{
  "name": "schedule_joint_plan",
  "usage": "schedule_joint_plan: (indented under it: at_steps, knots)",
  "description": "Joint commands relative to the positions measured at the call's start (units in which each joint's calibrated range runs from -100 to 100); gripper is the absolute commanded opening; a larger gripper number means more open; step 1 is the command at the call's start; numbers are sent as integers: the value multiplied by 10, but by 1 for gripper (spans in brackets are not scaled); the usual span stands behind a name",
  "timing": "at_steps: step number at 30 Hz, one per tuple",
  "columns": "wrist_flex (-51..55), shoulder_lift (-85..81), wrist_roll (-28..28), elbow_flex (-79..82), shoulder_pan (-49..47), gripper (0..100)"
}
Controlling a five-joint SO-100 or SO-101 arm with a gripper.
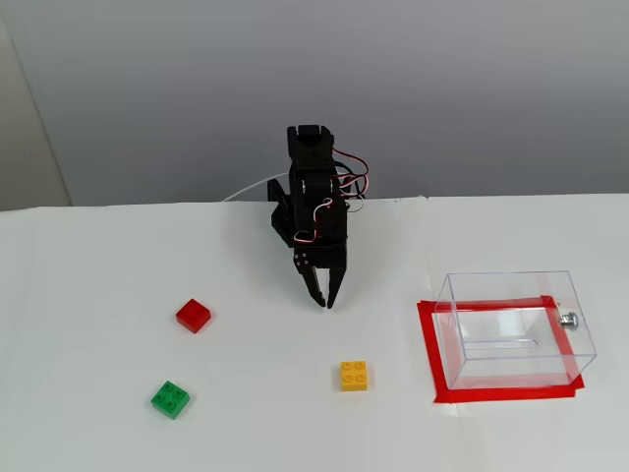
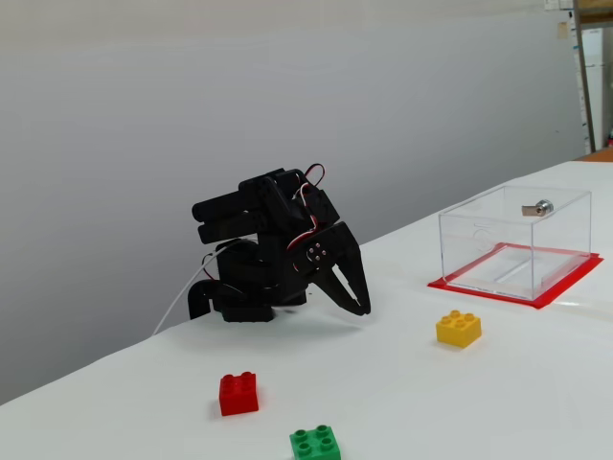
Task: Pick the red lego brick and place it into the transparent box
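Observation:
The red lego brick (image 1: 194, 315) (image 2: 238, 394) lies on the white table, left of the arm in both fixed views. The transparent box (image 1: 515, 327) (image 2: 514, 241) stands open-topped on a red tape outline at the right, with a silver knob (image 1: 567, 318) on its side. My black gripper (image 1: 324, 303) (image 2: 363, 309) hangs folded near the arm's base, tips pointing down just above the table, fingers together and holding nothing. It is well apart from the red brick and the box.
A green brick (image 1: 171, 398) (image 2: 315, 444) lies nearer the camera than the red one. A yellow-orange brick (image 1: 354, 375) (image 2: 458, 328) sits between the gripper and the box. Red tape (image 1: 432, 359) frames the box. A grey wall stands behind the table.

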Motion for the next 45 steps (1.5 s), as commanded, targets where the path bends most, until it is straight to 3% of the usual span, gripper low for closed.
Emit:
schedule_joint_plan:
  at_steps: [1, 15, 29, 41, 45]
  knots:
    - [-4, -5, 2, -9, -2, 2]
    - [-87, 14, -2, -87, 55, 2]
    - [-79, 248, -3, -300, 150, 2]
    - [-77, 296, -3, -355, 272, 2]
    - [-30, 317, -3, -365, 323, 2]
